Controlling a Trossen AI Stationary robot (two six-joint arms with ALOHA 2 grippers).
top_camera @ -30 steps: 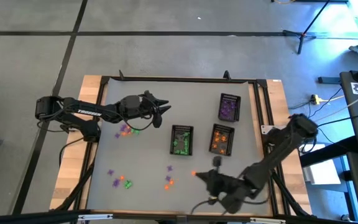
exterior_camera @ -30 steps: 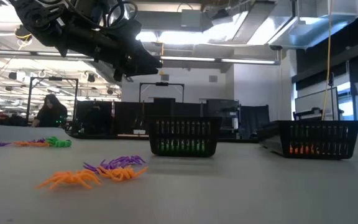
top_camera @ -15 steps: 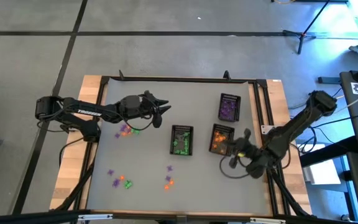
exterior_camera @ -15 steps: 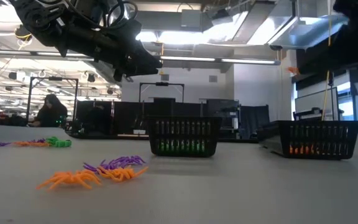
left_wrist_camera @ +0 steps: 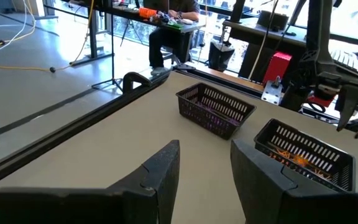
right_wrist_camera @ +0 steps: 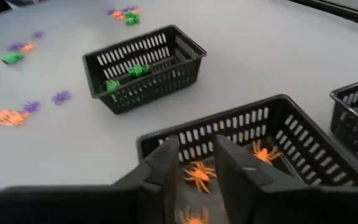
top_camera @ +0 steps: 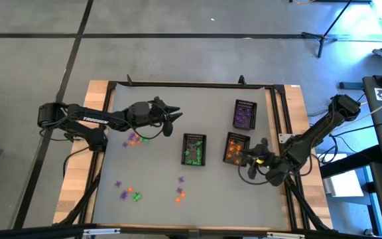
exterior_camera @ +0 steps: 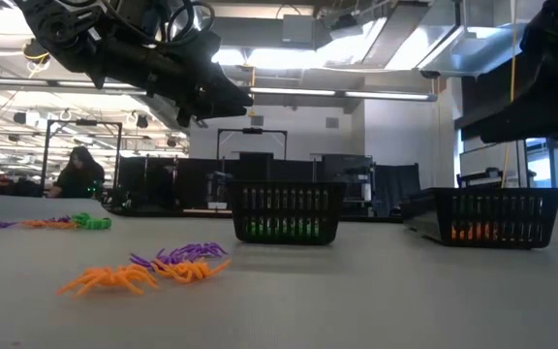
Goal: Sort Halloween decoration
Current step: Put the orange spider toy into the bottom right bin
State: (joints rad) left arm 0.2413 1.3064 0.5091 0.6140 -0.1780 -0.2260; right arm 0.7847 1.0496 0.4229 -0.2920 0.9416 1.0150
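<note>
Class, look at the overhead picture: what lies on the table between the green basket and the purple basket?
Nothing. In the high view, bare grey tabletop separates the green basket from the purple basket; the orange basket sits beside that stretch, not in it.

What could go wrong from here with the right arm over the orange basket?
1. The right gripper hangs just above the orange basket's near wall with its fingers parted; dropping lower could snag the mesh and shove the basket.
2. The purple basket stands close behind, so a swing outward might knock it.
3. Loose trinkets remain mixed in colour near the front edge; a pinch there could take two colours together.
</note>
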